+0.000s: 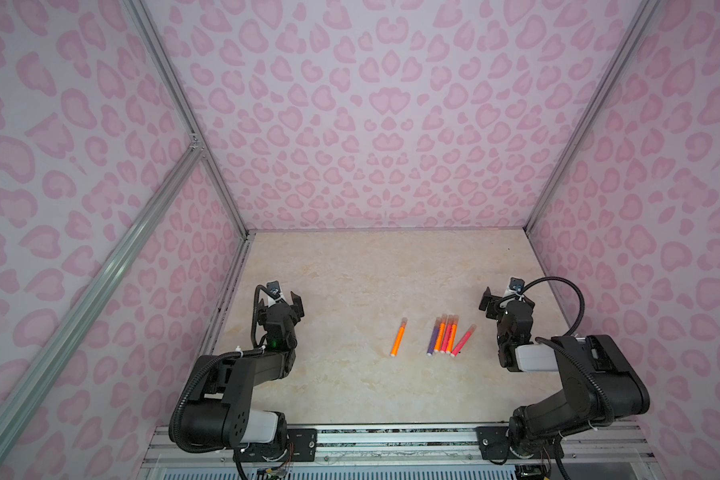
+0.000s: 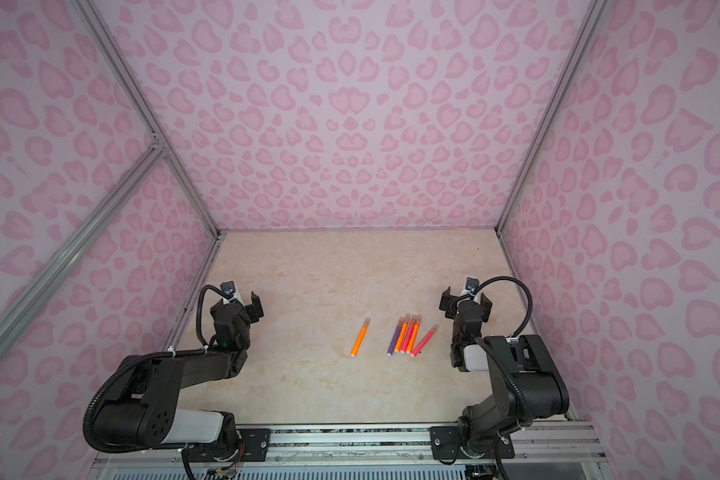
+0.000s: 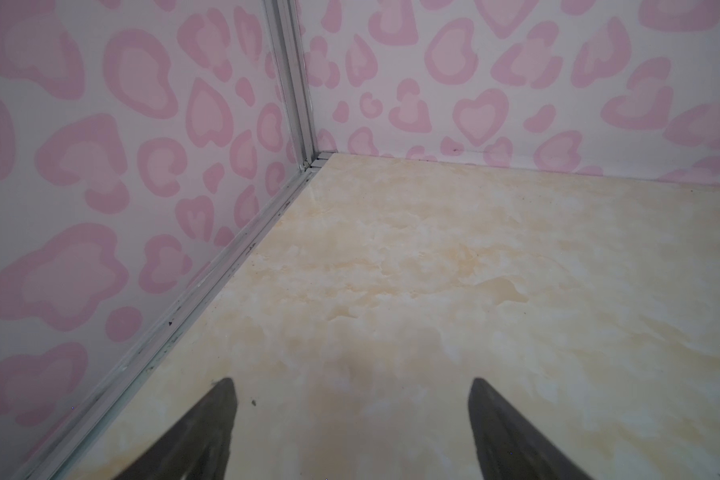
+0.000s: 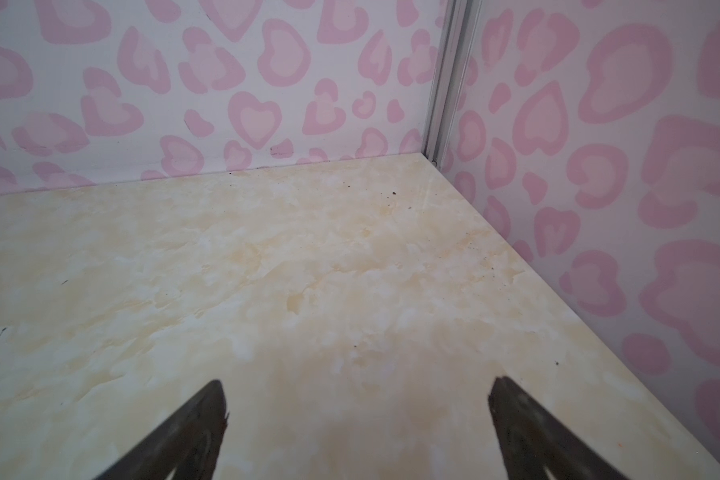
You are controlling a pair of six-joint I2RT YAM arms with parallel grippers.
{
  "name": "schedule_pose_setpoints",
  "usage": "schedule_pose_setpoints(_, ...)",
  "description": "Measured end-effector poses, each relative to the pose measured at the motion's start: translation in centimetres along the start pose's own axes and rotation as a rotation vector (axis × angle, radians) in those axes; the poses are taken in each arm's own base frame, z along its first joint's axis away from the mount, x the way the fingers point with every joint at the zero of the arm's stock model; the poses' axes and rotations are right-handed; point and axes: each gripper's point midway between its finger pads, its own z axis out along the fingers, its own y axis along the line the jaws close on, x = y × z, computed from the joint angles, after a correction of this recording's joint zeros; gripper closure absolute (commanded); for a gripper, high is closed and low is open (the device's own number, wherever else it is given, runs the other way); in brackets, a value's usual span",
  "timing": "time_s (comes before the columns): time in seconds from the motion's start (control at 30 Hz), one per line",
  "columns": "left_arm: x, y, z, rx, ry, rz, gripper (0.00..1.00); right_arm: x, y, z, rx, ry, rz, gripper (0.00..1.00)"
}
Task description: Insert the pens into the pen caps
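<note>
The pens [image 1: 445, 334] on the table [image 1: 350, 382] look already seated in their caps [image 1: 404, 321] — capping seems done. Left pincer [image 3: 352, 384] and right pincer [image 4: 358, 384] flank them, spread, empty — next, only parking.

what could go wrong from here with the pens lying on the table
1. Four pens lie packed side by side, touching; reaching for one would likely nudge or roll its neighbours.
2. The caps look fitted, but the top views are too small to show how firmly; a loose one might slip off if its pen is lifted.
</note>
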Motion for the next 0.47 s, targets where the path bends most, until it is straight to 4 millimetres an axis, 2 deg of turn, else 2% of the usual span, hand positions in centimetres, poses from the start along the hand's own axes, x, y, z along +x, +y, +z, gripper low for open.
schedule_pose_setpoints(0.07, 1.03, 0.69, 0.43, -0.005, 0.034, -0.007, 0.12, 0.72, -0.21, -0.01, 0.01, 0.019, -0.009, 0.01)
schedule_pose_setpoints(0.1, 0.98, 0.91, 0.56, -0.006, 0.031, -0.021, 0.02, 0.89, -0.22, -0.02, 0.011, 0.026, -0.011, 0.01)
schedule_pose_setpoints(0.23, 0.71, 0.3, 0.66, 0.035, 0.026, -0.04, 0.02, 0.15, -0.25, 0.06, 0.017, 0.016, -0.008, 0.01)
schedule_pose_setpoints(0.47, 0.73, 0.0, 0.66, 0.055, 0.027, -0.042, 0.02, 0.34, -0.08, 0.21, 0.016, 0.03, -0.016, 0.01)
